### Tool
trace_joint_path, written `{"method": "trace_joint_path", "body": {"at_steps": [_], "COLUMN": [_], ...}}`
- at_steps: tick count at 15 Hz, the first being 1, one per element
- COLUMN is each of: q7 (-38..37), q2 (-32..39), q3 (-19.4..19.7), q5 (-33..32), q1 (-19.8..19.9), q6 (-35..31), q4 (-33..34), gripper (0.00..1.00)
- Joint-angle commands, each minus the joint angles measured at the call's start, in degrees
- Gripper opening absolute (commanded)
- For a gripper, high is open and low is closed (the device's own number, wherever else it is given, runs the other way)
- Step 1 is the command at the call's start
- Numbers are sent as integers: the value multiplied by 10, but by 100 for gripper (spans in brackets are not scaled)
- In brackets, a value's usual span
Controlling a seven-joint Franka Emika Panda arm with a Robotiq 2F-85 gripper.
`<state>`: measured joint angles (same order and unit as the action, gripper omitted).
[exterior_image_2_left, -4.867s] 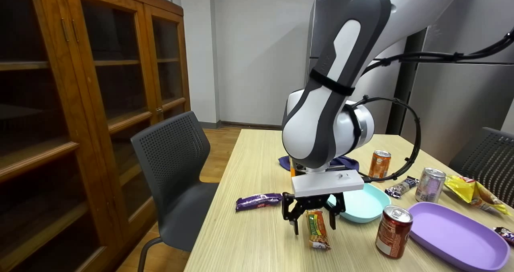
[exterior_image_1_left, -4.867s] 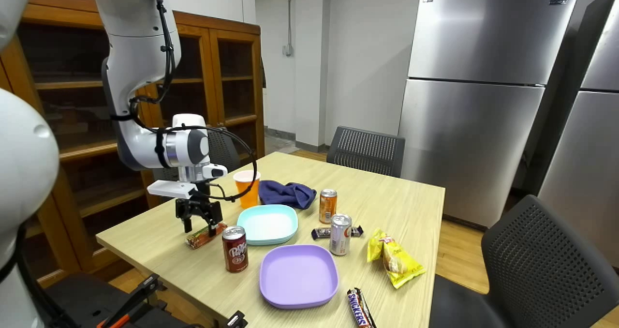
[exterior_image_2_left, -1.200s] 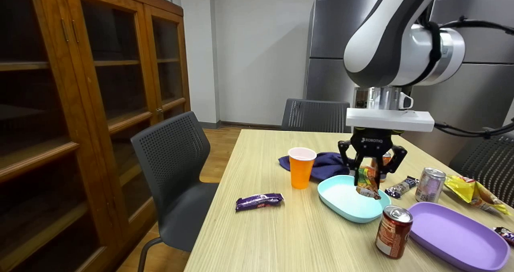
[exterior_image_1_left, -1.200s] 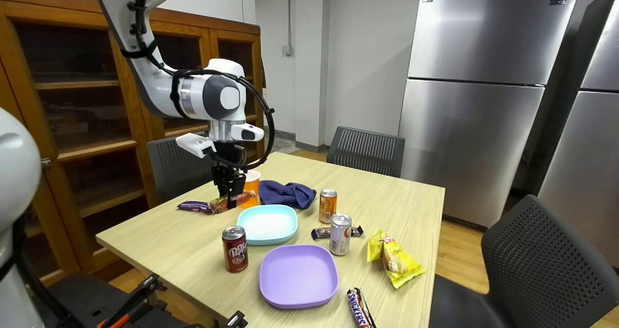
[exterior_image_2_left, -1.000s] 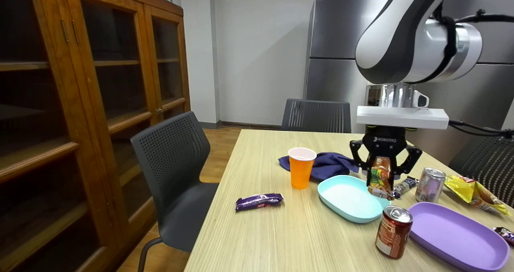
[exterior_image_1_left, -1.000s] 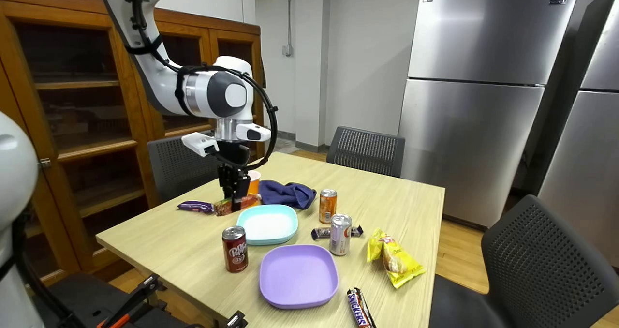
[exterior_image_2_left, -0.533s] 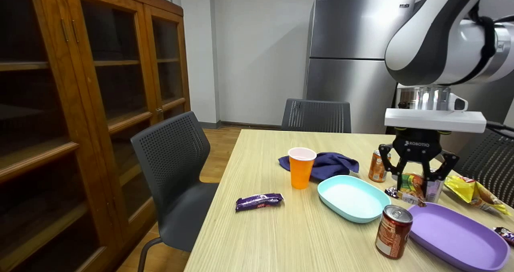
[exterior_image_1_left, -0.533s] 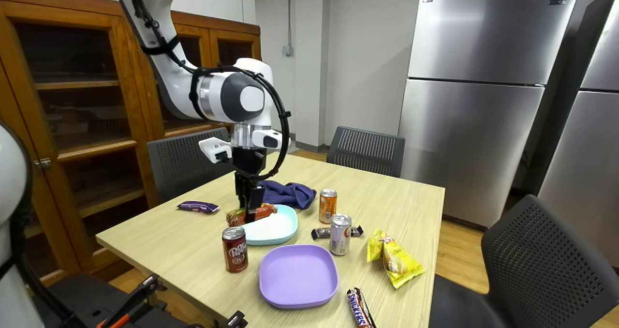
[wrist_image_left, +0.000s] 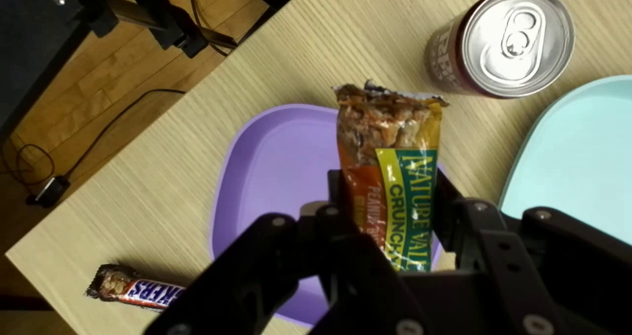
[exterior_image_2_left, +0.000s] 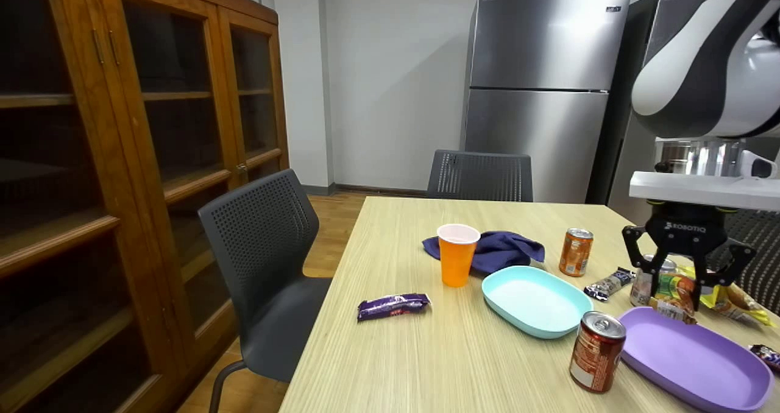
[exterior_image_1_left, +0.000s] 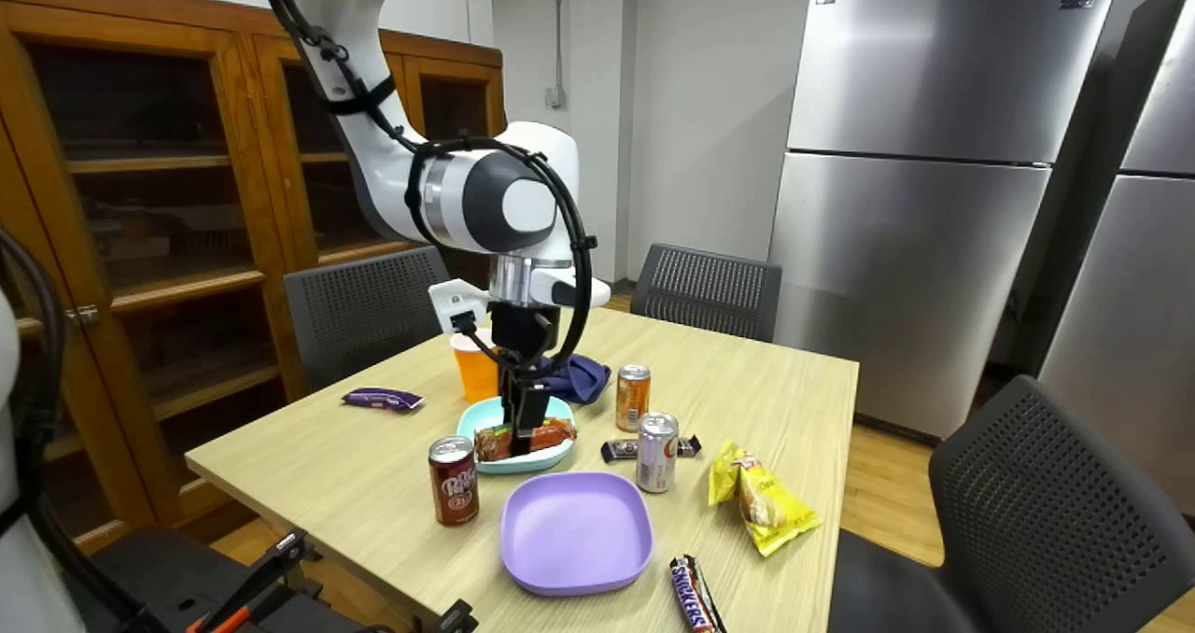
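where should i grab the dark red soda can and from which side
Grip the dark red soda can high on its round wall, just below the rim, probably coming from above: it stands upright, its top uncovered in the wrist view. The gripper holds a granola bar, which would need releasing first.

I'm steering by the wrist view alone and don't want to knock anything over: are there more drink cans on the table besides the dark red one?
Observer: Yes, two more stand upright: an orange can and a silver can.
Operator: Anything lying near the silver can?
Observer: Yes, a dark-wrapped bar; in an exterior view the can hides its middle.
Operator: My view gives no height. Does the granola bar touch the purple plate?
Observer: No, in an exterior view a gap shows between them.
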<state>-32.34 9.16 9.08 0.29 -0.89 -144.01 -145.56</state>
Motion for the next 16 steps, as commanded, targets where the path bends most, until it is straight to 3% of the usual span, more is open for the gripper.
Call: {"method": "trace_joint_path", "body": {"at_steps": [1, 8, 16], "q7": [5, 7, 47], "q2": [13, 90, 183], "q3": [6, 35, 18], "q5": [-9, -8, 64], "q1": [19, 20, 29], "q6": [-35, -120, -137], "q4": [-3, 24, 90], "gripper": [17, 17, 17]}}
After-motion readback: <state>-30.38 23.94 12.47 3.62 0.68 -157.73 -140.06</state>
